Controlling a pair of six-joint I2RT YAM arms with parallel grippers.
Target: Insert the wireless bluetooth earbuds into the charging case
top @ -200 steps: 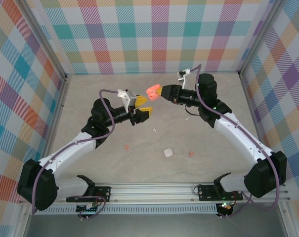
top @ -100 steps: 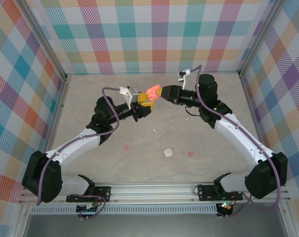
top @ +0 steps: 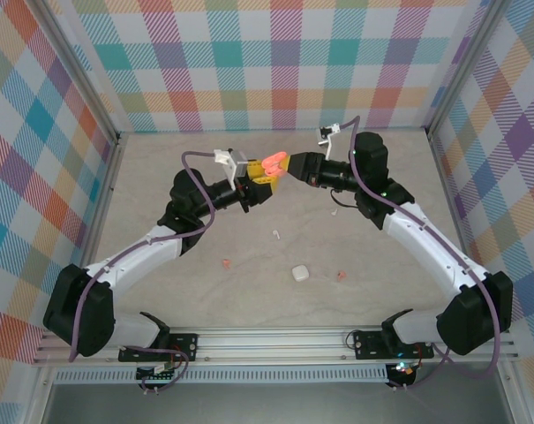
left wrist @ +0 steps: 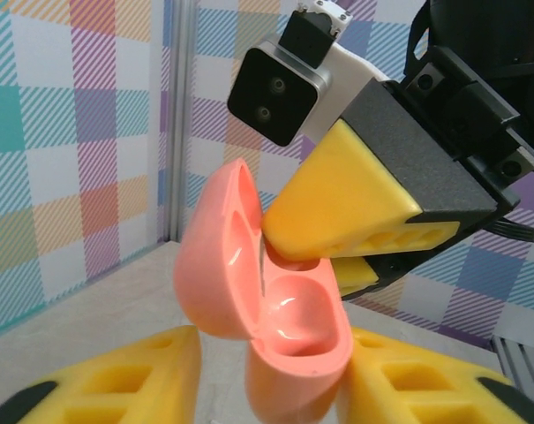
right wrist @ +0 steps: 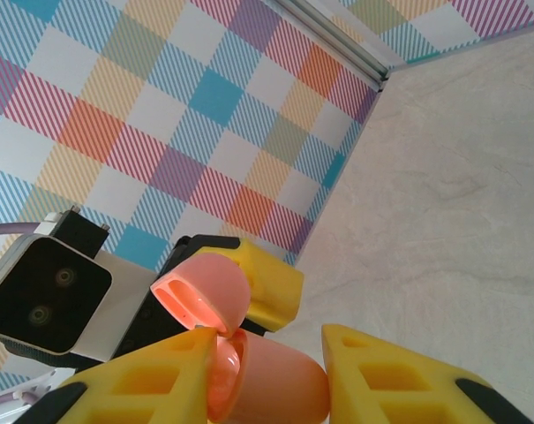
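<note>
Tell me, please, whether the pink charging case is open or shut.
Open: the pink charging case has its lid swung back from the base, and the glossy well that shows inside holds no earbud.

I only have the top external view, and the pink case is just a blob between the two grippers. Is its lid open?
Observer: Yes. In the left wrist view the pink case has its lid swung up, with the inside facing the camera.
Operator: Anything inside?
Observer: The glossy well that shows looks empty.
Operator: Has the left closed on it yet?
Observer: It doesn't look like it. The left gripper has its fingers on either side of the case's lower end, and a gap shows on one side.
</note>
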